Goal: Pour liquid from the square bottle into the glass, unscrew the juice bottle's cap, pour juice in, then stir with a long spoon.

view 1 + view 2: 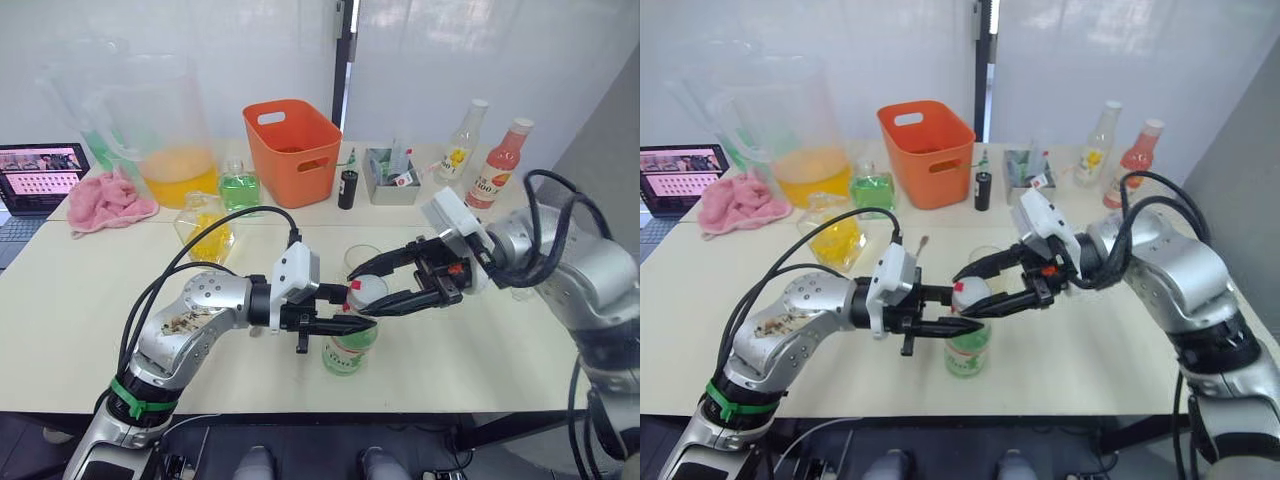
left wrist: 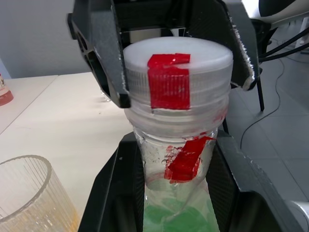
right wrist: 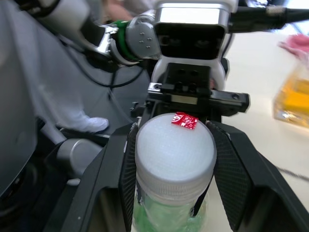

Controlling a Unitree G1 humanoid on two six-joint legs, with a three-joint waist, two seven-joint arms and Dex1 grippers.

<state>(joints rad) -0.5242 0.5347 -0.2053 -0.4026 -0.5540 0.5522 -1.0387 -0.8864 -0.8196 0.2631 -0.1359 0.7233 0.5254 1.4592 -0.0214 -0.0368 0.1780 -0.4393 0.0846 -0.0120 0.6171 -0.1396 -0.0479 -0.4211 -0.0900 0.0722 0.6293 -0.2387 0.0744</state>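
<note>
The juice bottle [image 1: 348, 350], clear with green liquid, stands upright near the table's front edge. My left gripper [image 1: 350, 325] is shut on its neck from the left. Its white cap [image 2: 176, 67] carries red tape, and my right gripper [image 1: 362, 290] comes in from the right, shut on that cap with a finger on each side. The ribbed glass [image 1: 360, 258] stands just behind the bottle. The square bottle [image 1: 205, 230], with yellow liquid, rests further left. A small tip that may be the long spoon [image 1: 922, 242] peeks out behind my left wrist.
At the back stand an orange bin [image 1: 292, 150], a large pitcher of orange liquid [image 1: 165, 135], a green flask [image 1: 240, 188], a small dark bottle [image 1: 347, 187], a grey utensil box [image 1: 392, 178] and two drink bottles [image 1: 500, 165]. A pink cloth [image 1: 105, 200] and a laptop [image 1: 35, 185] lie far left.
</note>
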